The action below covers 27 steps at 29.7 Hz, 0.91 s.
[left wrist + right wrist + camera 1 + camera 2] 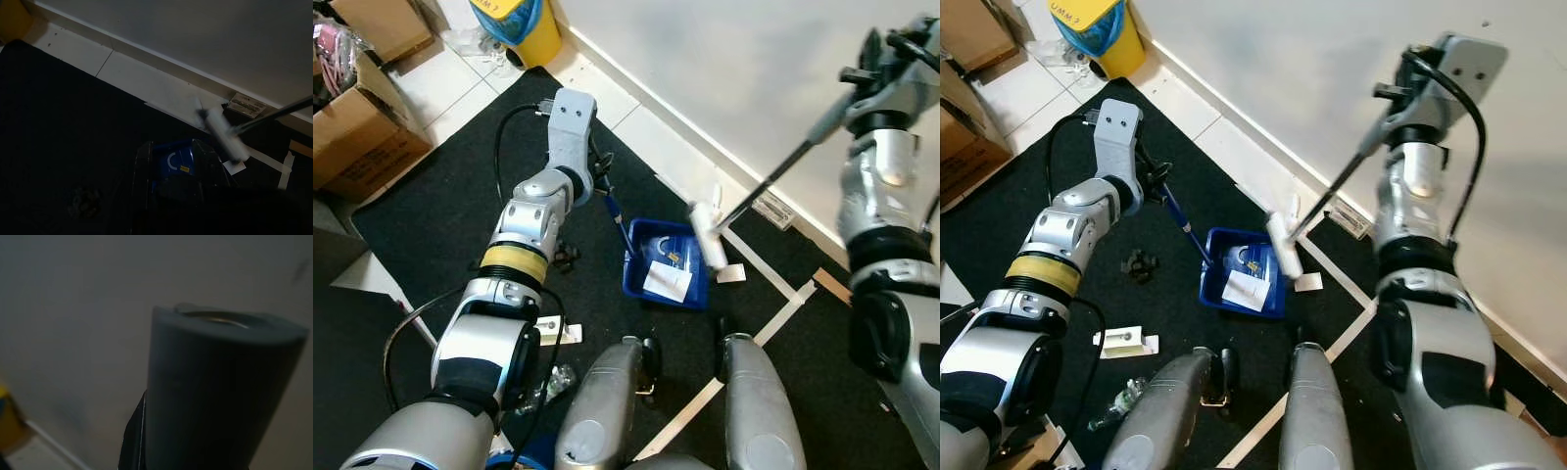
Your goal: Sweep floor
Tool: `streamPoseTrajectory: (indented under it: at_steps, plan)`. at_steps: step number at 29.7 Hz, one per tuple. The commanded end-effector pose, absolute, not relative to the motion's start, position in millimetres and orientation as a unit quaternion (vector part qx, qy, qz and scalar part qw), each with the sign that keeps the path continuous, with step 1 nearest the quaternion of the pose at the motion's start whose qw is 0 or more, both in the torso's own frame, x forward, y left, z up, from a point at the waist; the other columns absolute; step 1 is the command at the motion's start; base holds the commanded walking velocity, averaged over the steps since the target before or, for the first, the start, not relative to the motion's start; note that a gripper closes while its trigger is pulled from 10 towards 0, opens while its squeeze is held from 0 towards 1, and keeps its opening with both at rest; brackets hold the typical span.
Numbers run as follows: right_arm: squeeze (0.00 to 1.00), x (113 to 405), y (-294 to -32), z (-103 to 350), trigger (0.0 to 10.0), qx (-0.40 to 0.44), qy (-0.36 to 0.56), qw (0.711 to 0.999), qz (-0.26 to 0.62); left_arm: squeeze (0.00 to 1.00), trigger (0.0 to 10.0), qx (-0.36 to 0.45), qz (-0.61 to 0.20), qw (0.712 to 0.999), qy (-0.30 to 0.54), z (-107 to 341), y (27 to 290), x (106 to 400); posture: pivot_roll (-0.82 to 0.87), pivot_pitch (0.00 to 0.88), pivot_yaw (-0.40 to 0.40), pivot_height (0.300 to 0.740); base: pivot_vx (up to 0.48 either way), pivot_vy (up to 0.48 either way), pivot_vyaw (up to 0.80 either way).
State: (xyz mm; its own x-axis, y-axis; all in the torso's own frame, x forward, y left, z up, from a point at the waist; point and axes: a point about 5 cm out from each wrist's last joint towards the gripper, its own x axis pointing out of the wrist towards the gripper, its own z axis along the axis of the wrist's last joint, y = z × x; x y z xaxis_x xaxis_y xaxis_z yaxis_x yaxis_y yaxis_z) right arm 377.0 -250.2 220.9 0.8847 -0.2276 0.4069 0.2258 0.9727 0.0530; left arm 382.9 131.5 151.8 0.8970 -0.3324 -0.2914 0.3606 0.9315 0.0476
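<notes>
A black mat [440,215] was laid over a floor of pale tiles [431,83], running up to a white skirting board [1234,108] and a plain grey wall [1283,59]. Strips of pale tape [773,284] were stuck across the mat.

A blue dustpan [1244,272] was set on the mat close to the mat's edge, with a white paper scrap [1246,290] lying in it. Its blue handle [1185,223] was gripped by the left end effector [1157,181], closed around it. The broom's white head [1283,243] was held at the right rim of the dustpan, its dark shaft [1332,191] rising toward the wall and clamped at the grey grip by the closed right end effector [1393,108].

A small black object [1141,264] and a white tag [1126,341] were seen on the mat beside the left arm. A yellow bin [530,27] and cardboard boxes [362,127] were placed at the far left.
</notes>
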Motion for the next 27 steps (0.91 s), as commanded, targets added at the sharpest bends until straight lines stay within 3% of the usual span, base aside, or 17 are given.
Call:
streamPoseTrajectory:
  at_steps: [1,9,12,23,27]
  plan:
    - [0.00,374.4,-252.7,224.0,10.0,-0.017,-0.215,0.969,-0.118,0.00,10.0,0.046,-0.182,0.967,0.173,135.8,130.1,377.8,0.04,0.327,0.121,0.740,0.000,0.000,0.00]
    - [0.00,363.9,-274.3,213.1,10.0,-0.088,-0.169,0.972,-0.138,0.00,10.0,0.049,-0.181,0.967,0.174,136.1,130.9,378.8,0.03,0.325,0.123,0.740,0.000,0.000,0.00]
    - [0.00,361.1,-274.6,197.8,10.0,-0.077,-0.141,0.976,-0.146,0.00,10.0,0.049,-0.180,0.967,0.175,135.9,131.0,379.0,0.03,0.325,0.123,0.740,0.000,0.000,0.00]
    - [0.00,351.0,-249.6,131.6,10.0,-0.051,-0.070,0.985,-0.147,0.00,10.0,0.049,-0.183,0.966,0.177,135.6,130.3,378.2,0.06,0.337,0.134,0.740,0.000,0.000,0.00]
    - [0.00,352.0,-227.9,116.7,10.0,0.014,-0.052,0.989,-0.138,0.00,10.0,0.051,-0.181,0.966,0.178,136.4,133.6,377.9,0.06,0.337,0.134,0.740,0.000,0.000,0.00]
